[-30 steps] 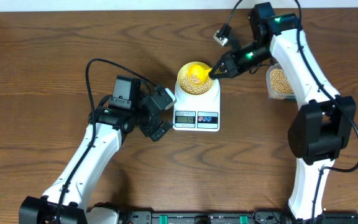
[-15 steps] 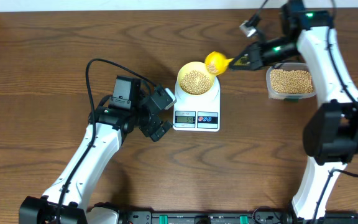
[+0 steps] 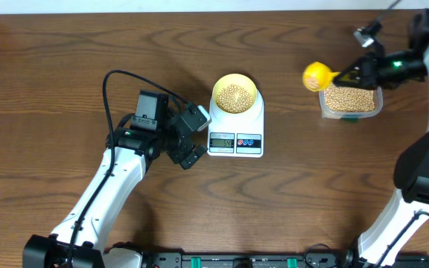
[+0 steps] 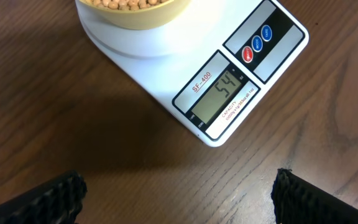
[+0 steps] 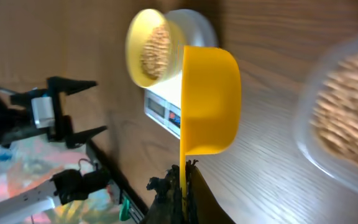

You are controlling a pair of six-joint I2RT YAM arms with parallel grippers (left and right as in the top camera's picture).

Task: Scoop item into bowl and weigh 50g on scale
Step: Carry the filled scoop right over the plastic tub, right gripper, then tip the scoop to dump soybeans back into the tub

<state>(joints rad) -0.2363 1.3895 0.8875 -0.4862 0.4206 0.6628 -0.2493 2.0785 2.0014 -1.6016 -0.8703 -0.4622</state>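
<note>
The pale yellow bowl (image 3: 235,94) holds tan beans (image 3: 234,95) and stands on the white scale (image 3: 236,134). In the left wrist view the scale's display (image 4: 220,94) reads 54. My right gripper (image 3: 357,73) is shut on the handle of a yellow scoop (image 3: 317,75), held above the table just left of the clear container of beans (image 3: 351,99). In the right wrist view the scoop (image 5: 209,99) is tilted on its side and the bowl (image 5: 154,48) lies behind it. My left gripper (image 3: 194,135) is open and empty, left of the scale.
The clear plastic container (image 5: 340,118) sits at the right of the table, right of the scale. A black cable (image 3: 114,82) loops over the table by the left arm. The table's far edge runs along the top.
My right gripper has carried the yellow scoop away from the bowl, rightward to the clear container. The left arm, bowl and scale have not moved.
</note>
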